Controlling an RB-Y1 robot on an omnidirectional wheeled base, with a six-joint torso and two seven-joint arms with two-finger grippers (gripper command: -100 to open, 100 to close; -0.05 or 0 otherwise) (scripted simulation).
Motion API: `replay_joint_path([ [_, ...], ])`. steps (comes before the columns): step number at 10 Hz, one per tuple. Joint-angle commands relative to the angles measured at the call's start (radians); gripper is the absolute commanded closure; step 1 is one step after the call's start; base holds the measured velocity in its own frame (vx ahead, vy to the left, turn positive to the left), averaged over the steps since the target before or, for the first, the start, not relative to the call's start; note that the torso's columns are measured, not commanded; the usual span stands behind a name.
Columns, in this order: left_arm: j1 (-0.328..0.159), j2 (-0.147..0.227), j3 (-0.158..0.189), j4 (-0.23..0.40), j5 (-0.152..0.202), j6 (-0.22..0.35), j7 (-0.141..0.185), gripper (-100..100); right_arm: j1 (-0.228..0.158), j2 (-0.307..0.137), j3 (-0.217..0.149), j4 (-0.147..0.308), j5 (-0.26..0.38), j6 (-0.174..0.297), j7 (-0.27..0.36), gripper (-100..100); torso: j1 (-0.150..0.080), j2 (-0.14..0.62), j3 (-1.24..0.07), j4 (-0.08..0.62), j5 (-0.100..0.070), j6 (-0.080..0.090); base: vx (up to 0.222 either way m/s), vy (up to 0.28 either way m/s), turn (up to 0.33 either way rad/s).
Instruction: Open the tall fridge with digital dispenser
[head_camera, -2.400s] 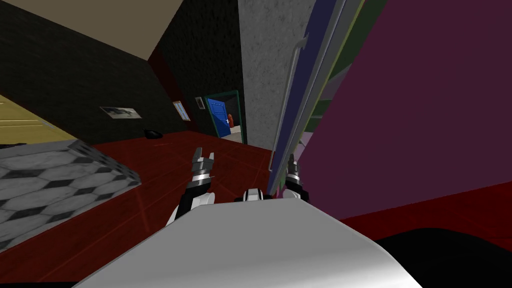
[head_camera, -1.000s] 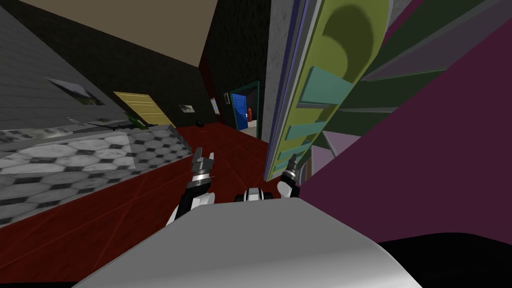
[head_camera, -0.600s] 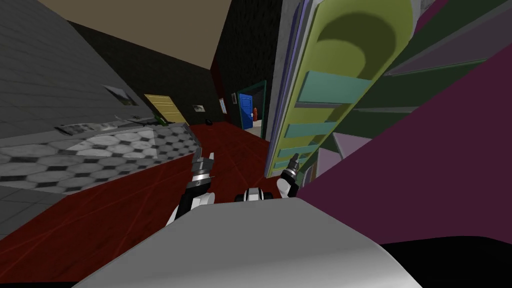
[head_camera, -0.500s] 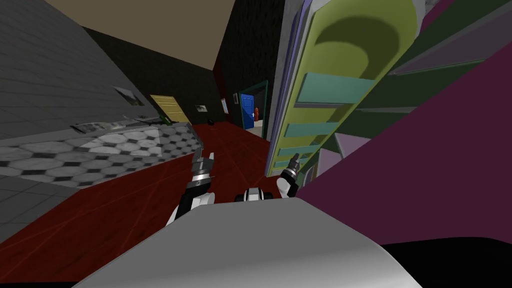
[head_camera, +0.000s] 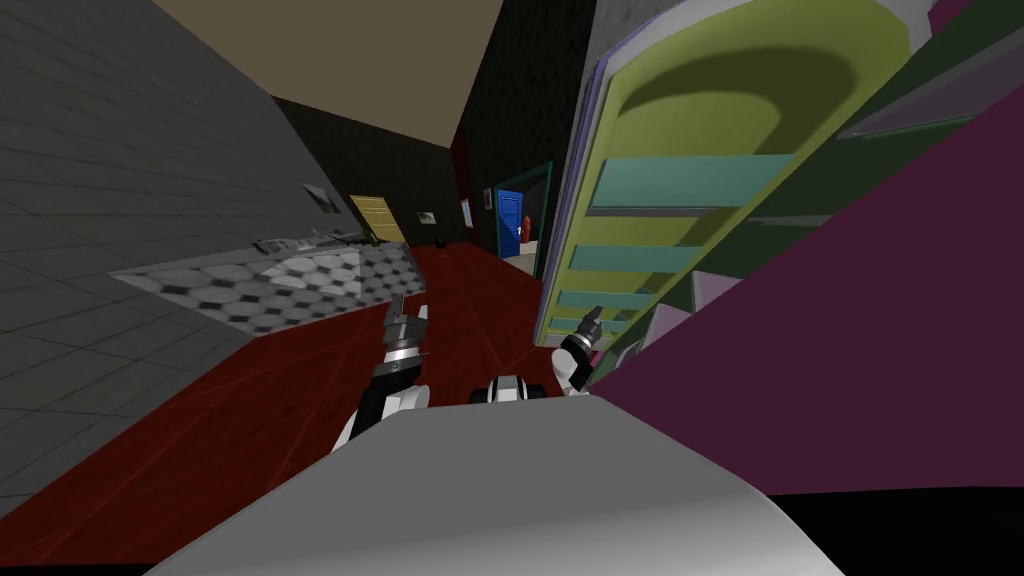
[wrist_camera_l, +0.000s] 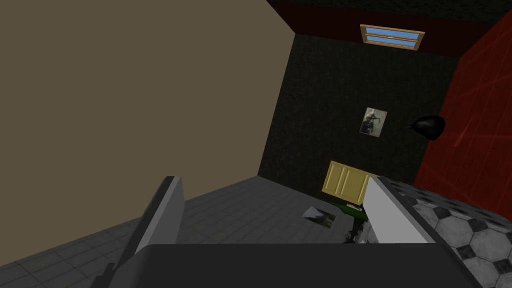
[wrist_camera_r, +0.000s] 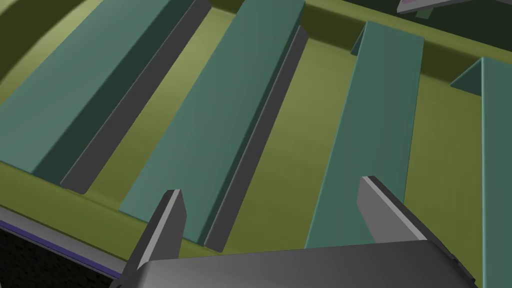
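The fridge door stands swung open, its olive inner face with several teal shelves turned toward me. The dark purple fridge body rises on the right. My right gripper is open just in front of the door's lower shelves, holding nothing. In the right wrist view the open right gripper faces the olive liner and its teal shelves. My left gripper hangs open over the red floor, and its left wrist view confirms empty fingers.
A counter with a hexagon-tiled top runs along the left by a grey tiled wall. Red floor stretches ahead to a blue door in a green frame. A yellow door sits on the far dark wall.
The whole view has swung: I have turned, so the door's inner face now shows wider and the counter looks smaller and a little further right. The fridge door stands further open than before.
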Motion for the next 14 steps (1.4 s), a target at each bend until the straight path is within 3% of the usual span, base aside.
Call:
replay_joint_path([
  [1,0.000,0.000,0.000,0.000,0.000,0.000,0.000,0,-0.045,-0.012,-0.003,0.024,-0.048,-0.079,0.056,-100,0.001,0.001,0.001,0.000,0.000,-0.001,-0.103,-0.037,0.191],
  [2,0.000,0.000,0.000,0.000,0.000,0.000,0.000,0,-0.045,-0.012,-0.003,0.024,-0.048,-0.088,0.056,-100,0.001,0.000,0.000,0.000,0.000,0.000,-0.040,-0.015,0.034],
  [3,0.000,0.000,0.000,0.000,0.000,0.000,0.000,0,-0.085,-0.021,-0.004,0.047,-0.088,-0.126,0.102,-100,0.001,-0.003,-0.002,-0.001,0.000,0.000,-0.072,-0.032,0.367],
  [4,0.000,0.000,0.000,0.000,0.000,0.000,0.000,0,-0.085,-0.021,-0.004,0.047,-0.088,-0.152,0.102,-100,0.000,-0.001,-0.001,0.000,0.000,-0.002,-0.085,-0.039,0.223],
  [5,0.000,0.000,0.000,0.000,0.000,0.000,0.000,0,-0.080,-0.020,-0.004,0.044,-0.083,-0.131,0.094,-100,-0.001,0.000,0.000,0.000,0.000,0.000,-0.033,-0.015,0.014],
  [6,0.000,0.000,0.000,0.000,0.000,0.000,0.000,0,-0.045,-0.012,-0.003,0.024,-0.048,-0.088,0.056,100,0.000,-0.001,-0.001,0.000,0.000,0.000,0.077,0.019,-0.392],
  [7,0.001,0.000,0.000,0.000,0.000,0.000,0.000,0,-0.010,-0.003,-0.002,0.001,-0.016,-0.064,0.028,100,0.002,-0.006,-0.003,-0.002,0.001,0.001,0.180,0.069,-0.435],
  [9,0.001,0.000,0.000,0.000,0.000,0.000,0.000,0,-0.004,-0.003,-0.002,0.001,-0.009,-0.024,0.010,100,0.002,-0.004,-0.003,-0.001,0.001,-0.001,0.108,0.062,-0.216],
  [10,0.000,0.000,0.000,0.000,0.000,0.000,0.000,0,0.036,0.005,-0.002,-0.023,0.031,0.014,-0.033,100,-0.001,0.003,0.001,0.001,0.000,-0.002,0.083,0.043,-0.332],
  [11,0.001,0.000,0.000,0.000,0.000,0.000,0.000,0,0.036,0.005,-0.002,-0.023,0.031,0.040,-0.035,100,-0.002,0.004,0.002,0.001,-0.001,0.000,0.077,0.047,-0.231],
  [12,0.000,0.000,0.000,0.000,0.000,0.000,0.000,0,0.076,0.014,-0.001,-0.046,0.071,0.068,-0.076,100,-0.001,0.003,0.002,0.001,0.000,-0.001,0.102,0.059,-0.322],
  [14,0.000,0.000,0.000,0.000,0.000,0.000,0.000,0,0.076,0.014,-0.001,-0.046,0.071,0.105,-0.081,100,0.000,-0.001,-0.001,0.000,0.000,-0.001,0.069,0.036,-0.114],
])
